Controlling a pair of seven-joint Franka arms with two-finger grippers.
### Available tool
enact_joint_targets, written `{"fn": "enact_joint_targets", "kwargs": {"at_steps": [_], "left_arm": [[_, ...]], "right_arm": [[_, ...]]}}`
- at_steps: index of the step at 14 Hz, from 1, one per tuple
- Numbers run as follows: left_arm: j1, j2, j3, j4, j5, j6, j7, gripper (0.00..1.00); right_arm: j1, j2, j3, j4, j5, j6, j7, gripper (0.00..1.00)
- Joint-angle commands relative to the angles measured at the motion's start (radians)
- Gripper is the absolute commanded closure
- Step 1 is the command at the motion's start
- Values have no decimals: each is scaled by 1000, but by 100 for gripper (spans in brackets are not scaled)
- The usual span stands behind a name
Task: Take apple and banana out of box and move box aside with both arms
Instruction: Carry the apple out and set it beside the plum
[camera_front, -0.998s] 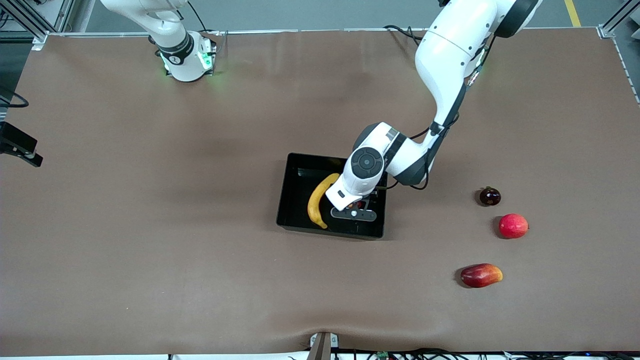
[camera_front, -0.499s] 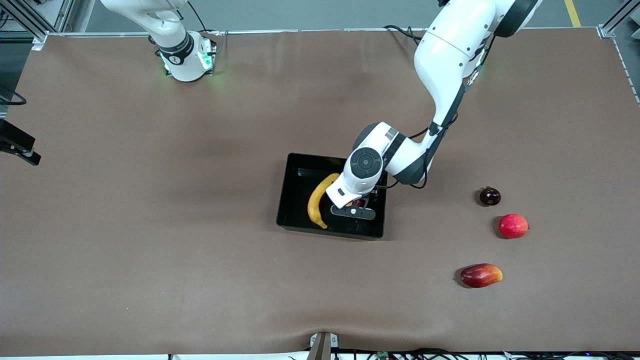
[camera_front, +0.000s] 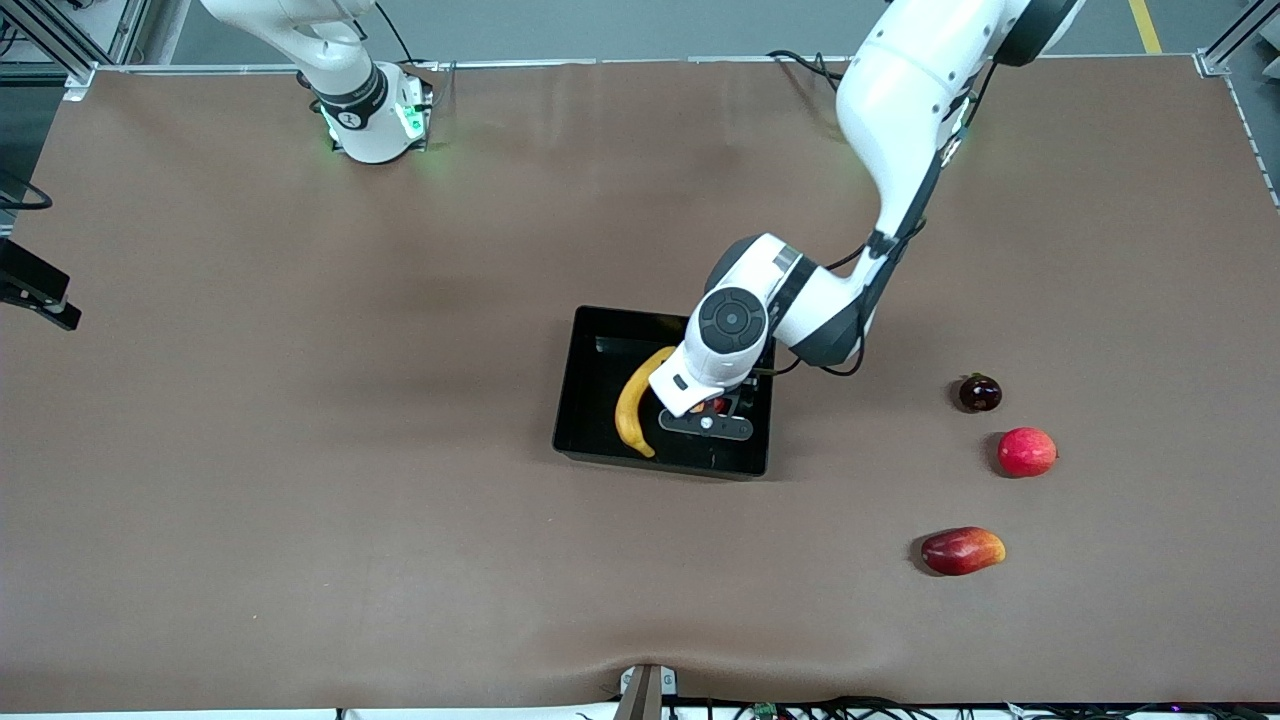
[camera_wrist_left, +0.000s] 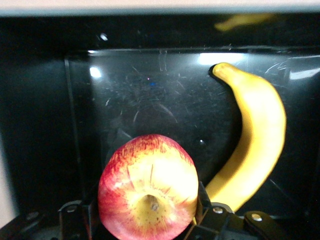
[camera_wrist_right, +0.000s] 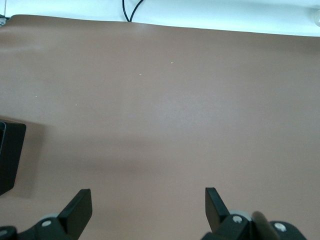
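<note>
Left tool (camera_wrist_left: 147, 231) clamped on apple (camera_wrist_left: 148, 194) over box (camera_front: 590, 400), banana (camera_front: 633, 403) alongside; right tool (camera_wrist_right: 147, 207) agape, waiting.

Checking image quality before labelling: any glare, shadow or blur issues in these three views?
Left wrist view: bright glare patches on the box floor, banana mirrored in its wall, apple close up and soft. Front view: even light, soft shadows beside the mango-like fruit and box; left gripper mostly hidden under the wrist. Right wrist view: flat, no glare; right gripper over bare table.

apple (camera_front: 708, 406) (mostly under the wrist)
</note>
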Motion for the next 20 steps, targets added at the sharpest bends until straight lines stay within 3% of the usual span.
{"fn": "enact_joint_targets", "kwargs": {"at_steps": [1,5,11,13,16,20], "left_arm": [[12,-76,13,5,0,-56,8,100],[176,-149,7,-12,3,-131,226,100],[385,-208,11,-191,32,-90,559,100],[480,-194,4,-244,108,-11,668,100],[540,-140,5,-260,120,62,833,100],[565,-76,4,-266,122,137,877,100]], "right_arm": [[-9,-13,7,2,-12,-14,-11,0],[-9,-13,7,2,-12,-14,-11,0],[-9,-13,7,2,-12,-14,-11,0],[-9,-13,8,2,-15,-14,-11,0],[-9,-13,8,2,-20,-14,-11,0],[-9,-13,8,2,-20,-16,-11,0]]}}
